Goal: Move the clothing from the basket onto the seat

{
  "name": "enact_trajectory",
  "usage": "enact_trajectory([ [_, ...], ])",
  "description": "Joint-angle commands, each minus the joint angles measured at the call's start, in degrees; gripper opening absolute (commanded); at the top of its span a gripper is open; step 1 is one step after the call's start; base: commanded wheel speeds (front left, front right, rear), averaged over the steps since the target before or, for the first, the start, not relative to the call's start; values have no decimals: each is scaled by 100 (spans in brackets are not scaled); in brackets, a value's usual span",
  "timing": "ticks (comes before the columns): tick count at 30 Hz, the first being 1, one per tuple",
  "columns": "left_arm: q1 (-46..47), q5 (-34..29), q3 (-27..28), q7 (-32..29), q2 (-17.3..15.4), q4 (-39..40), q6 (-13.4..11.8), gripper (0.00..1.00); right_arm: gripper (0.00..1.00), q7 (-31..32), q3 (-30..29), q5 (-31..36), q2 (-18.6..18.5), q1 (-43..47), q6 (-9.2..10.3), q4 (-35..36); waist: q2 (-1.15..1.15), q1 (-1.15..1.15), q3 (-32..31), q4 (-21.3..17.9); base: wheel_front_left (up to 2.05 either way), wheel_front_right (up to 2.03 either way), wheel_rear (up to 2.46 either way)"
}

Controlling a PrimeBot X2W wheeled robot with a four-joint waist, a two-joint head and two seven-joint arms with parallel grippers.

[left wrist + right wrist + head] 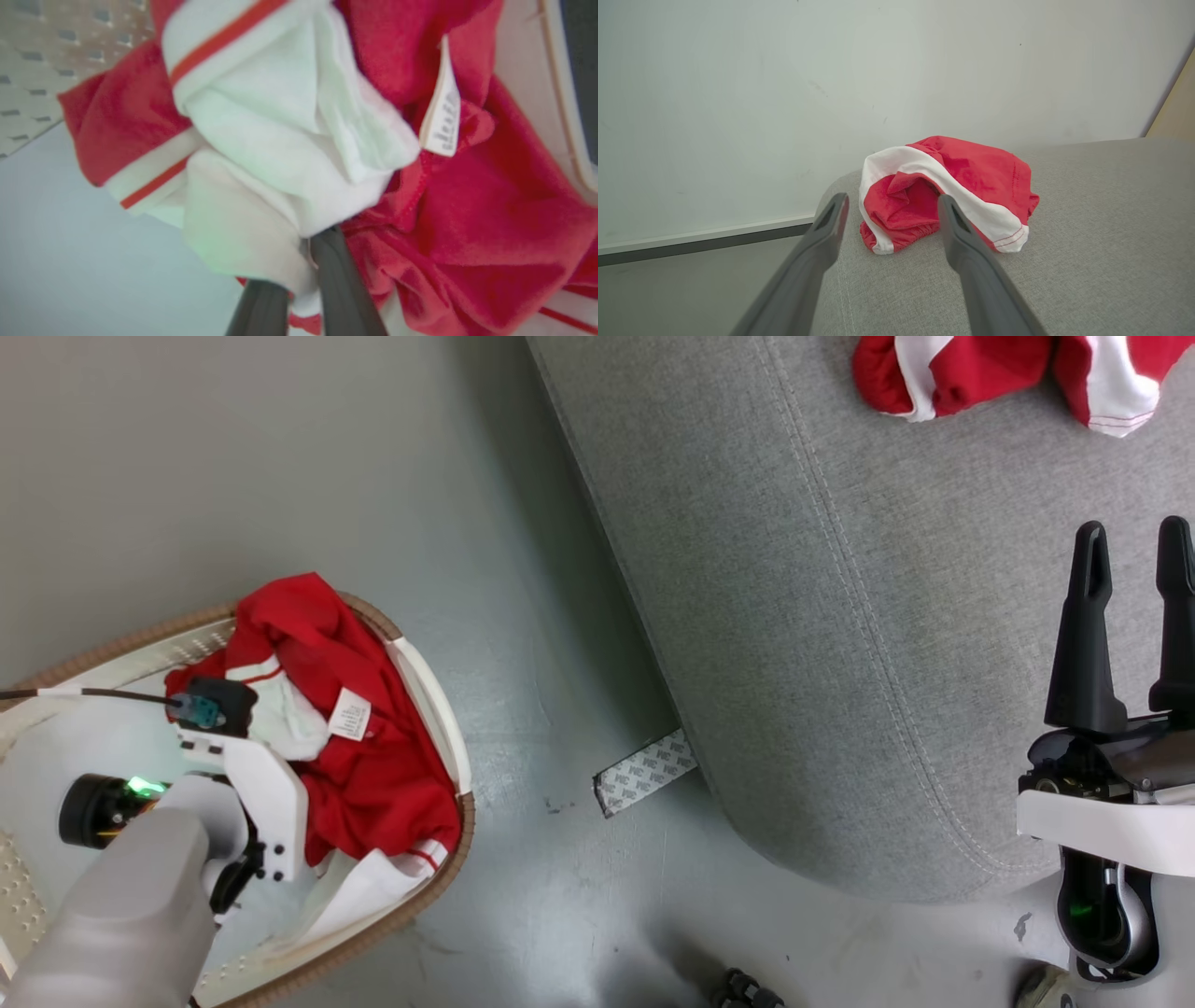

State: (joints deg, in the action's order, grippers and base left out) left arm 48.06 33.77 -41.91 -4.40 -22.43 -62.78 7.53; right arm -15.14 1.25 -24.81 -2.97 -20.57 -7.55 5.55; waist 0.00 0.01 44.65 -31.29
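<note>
Grey floor [280, 476], basket [464, 831] of red clothing [373, 784] — left fingers [337, 280] seemingly clenched on it, right fingers [1083, 653] spread over seat [840, 616].

White fold of red clothing [467, 224] pinched in left hand [299, 261], inside basket [46, 56].

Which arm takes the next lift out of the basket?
Left: the left claw is shut on the garment in the basket; the right claw hangs open over the seat, apart from it.

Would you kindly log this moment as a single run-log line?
left gripper shut on garment in basket | right gripper open over seat | another garment on seat
</note>
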Motion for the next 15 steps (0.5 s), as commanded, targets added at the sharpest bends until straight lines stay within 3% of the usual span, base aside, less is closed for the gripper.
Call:
enact_trajectory([
  [1, 47, 76, -36, 45, -28, -10, -10, 0, 100, -2, 4, -34, 12, -5, 13, -20, 0, -1, -27, -6, 0, 0, 0],
  [6, -91, 306, -200, 216, -70, -50, -10, 0, 100, -1, 88, -31, 12, -121, 13, -112, 0, -1, -243, -53, 0, 0, 0],
  [15, -538, 799, -552, 887, 490, 130, -10, 0, 100, -1, -143, 453, 7, 28, 13, -221, 0, -1, -1329, 479, 0, 0, 0],
])
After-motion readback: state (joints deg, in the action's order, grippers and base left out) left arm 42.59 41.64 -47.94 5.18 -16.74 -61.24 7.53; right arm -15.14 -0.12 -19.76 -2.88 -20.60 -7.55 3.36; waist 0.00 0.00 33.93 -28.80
